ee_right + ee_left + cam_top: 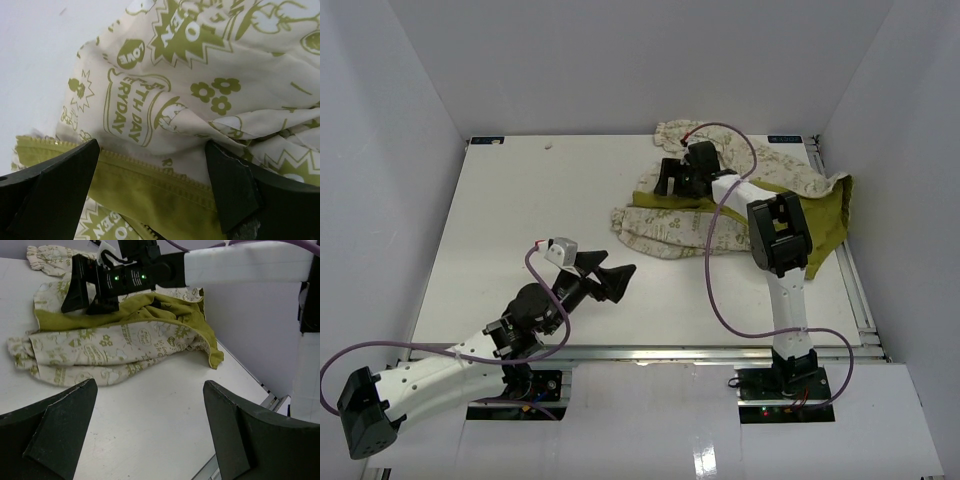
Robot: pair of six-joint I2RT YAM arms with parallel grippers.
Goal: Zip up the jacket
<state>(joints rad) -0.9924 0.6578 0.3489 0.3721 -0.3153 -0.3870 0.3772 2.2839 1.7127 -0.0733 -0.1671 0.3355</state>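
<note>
Jaws on both arms stand spread, nothing between them.

Top view: the left gripper [610, 272] hangs over bare table [510, 210], with the jacket [665, 235] well beyond its fingertips and off to their right. The right gripper [672, 178] is down over the jacket's left part, with crumpled cloth under and beside its fingers.

Left wrist view: the left gripper [150, 387] frames bare table; the jacket [100, 352] lies ahead of the jaws in a bunched heap, green lining [150, 307] folded outward. The right gripper [85, 299] sits on the heap's left side.

Right wrist view: the right gripper [152, 150] hovers close over the jacket [210, 55]. A run of zipper [145, 167] crosses from one jaw toward the other, printed cloth beyond it, lining on the near side. No slider shows.

By my reading the zipper is undone and the step is locating it. Next calls for finding the slider and the zipper's two bottom ends, probably after spreading the heap flat, with the left arm brought in to hold the hem.
</note>
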